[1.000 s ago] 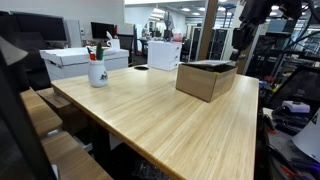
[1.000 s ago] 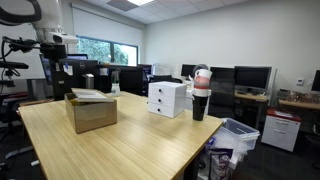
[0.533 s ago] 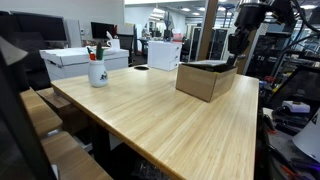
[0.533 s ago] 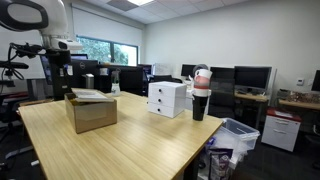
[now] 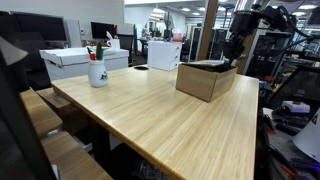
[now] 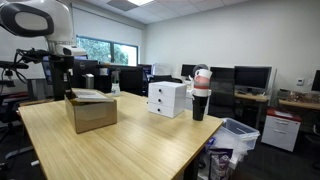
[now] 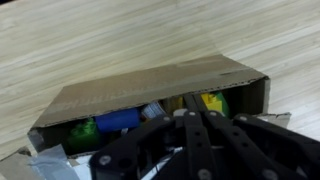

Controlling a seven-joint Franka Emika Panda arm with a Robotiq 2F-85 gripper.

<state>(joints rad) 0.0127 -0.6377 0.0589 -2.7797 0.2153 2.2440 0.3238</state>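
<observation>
- Over the open box (image 7: 150,86), in the wrist view, the gripper (image 7: 187,118) has its jaws shut tight. Nothing shows between them.
- In the box, just past the jaws, lie a blue thing (image 7: 118,120), a green thing (image 7: 83,131) and a yellow thing (image 7: 212,101). They are too blurry to say what they are.
- The box is brown, and its top is open.
- In both exterior views the gripper (image 5: 233,48) (image 6: 68,78) hangs close above one end of the box (image 5: 205,80) (image 6: 92,112). I cannot tell if it touches the box.
- The box stands on a big wood table (image 5: 150,118) (image 6: 120,152), near one end of it.
- A cup (image 5: 97,72) stands on the table too, well apart from the box. It has things sticking out of its top.
- White drawers (image 6: 167,98) stand on the table in an exterior view, between the box and a dark cup (image 6: 198,104).
</observation>
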